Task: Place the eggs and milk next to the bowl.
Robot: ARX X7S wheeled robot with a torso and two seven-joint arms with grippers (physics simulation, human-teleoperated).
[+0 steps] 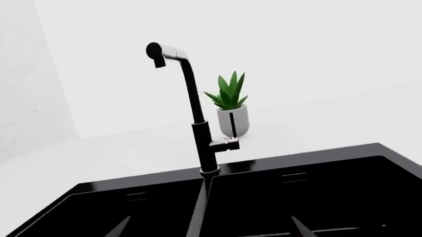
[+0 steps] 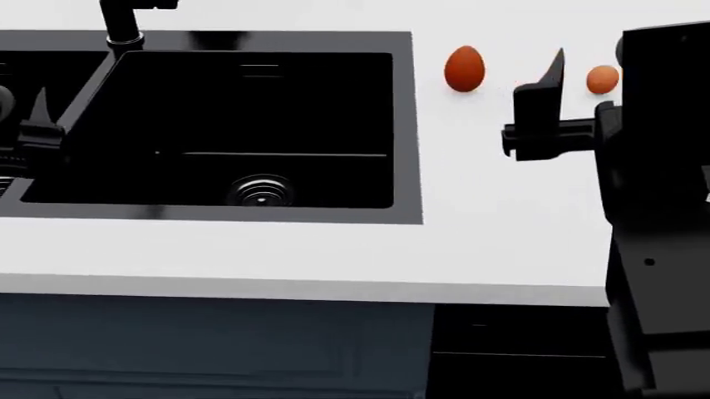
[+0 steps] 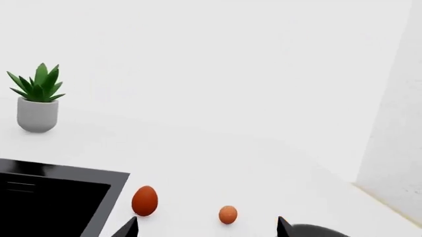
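Faucet (image 1: 191, 106), glossy black, rises behind the double sink (image 2: 401, 125). We see two smooth oval eggs (image 2: 465, 68) (image 2: 601, 79) on matte white counter (image 2: 332, 249), right of it. Left gripper (image 2: 28, 125): open, empty. Right gripper (image 3: 205, 229) spread open near the eggs, holding nothing.

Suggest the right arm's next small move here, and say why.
Probably ease the right tool forward and down toward the nearer egg. Its fingertips stand wide apart, holding nothing, and both eggs sit on the white counter just ahead, the larger egg close to the sink edge.
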